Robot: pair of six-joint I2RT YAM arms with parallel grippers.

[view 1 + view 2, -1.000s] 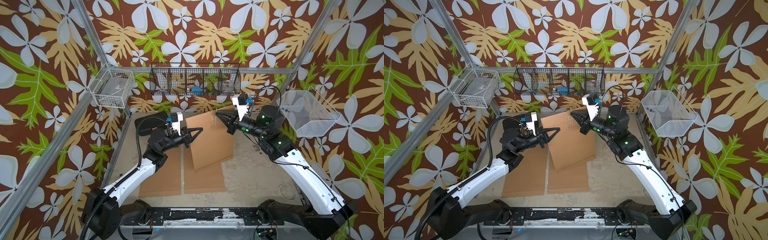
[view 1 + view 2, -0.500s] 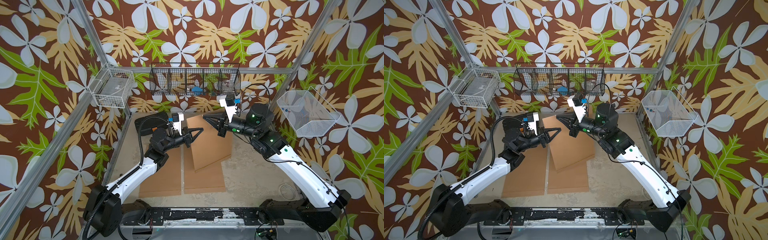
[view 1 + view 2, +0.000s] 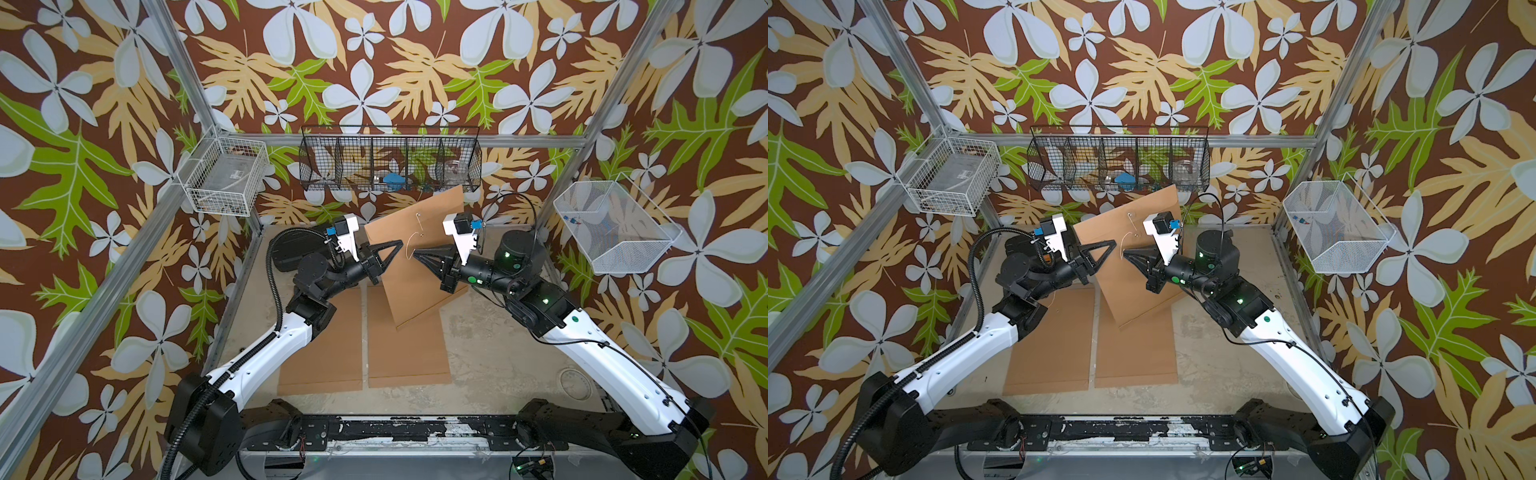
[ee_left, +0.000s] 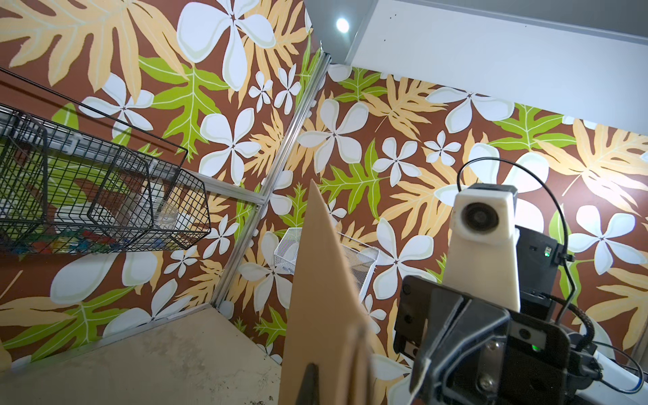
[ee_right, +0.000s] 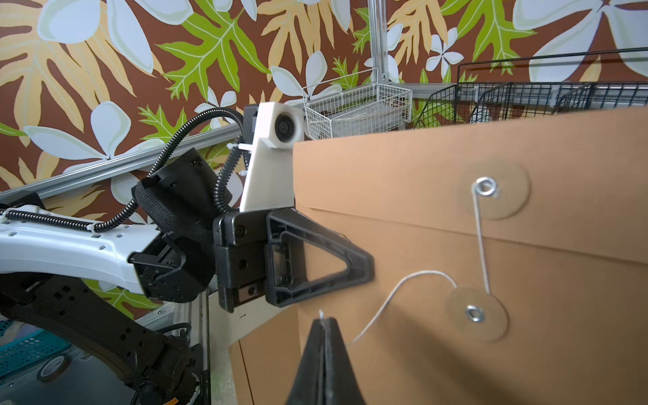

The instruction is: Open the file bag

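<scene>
A brown file bag [image 3: 419,274] [image 3: 1133,278] stands tilted on edge above the table. My left gripper [image 3: 400,242] [image 3: 1113,242] is shut on its side edge; in the right wrist view that gripper [image 5: 368,270] clamps the bag [image 5: 491,245] just below the flap. The left wrist view shows the bag [image 4: 322,298] edge-on, with one dark finger [image 4: 308,382] against it. A white string [image 5: 403,285] runs from the flap washer [image 5: 485,187] past the lower washer [image 5: 475,312] in a loose loop. My right gripper [image 5: 324,321] [image 3: 415,253] is shut on the string's free end.
Two more brown file bags [image 3: 320,345] [image 3: 409,349] lie flat on the table under the arms. A black wire basket [image 3: 390,158] hangs on the back wall. A white basket [image 3: 226,174] hangs at the left and a white mesh one [image 3: 611,224] at the right.
My right gripper has swung left across the bag's front, carrying the string end toward the left gripper. The left gripper still holds the bag in about the same place.
</scene>
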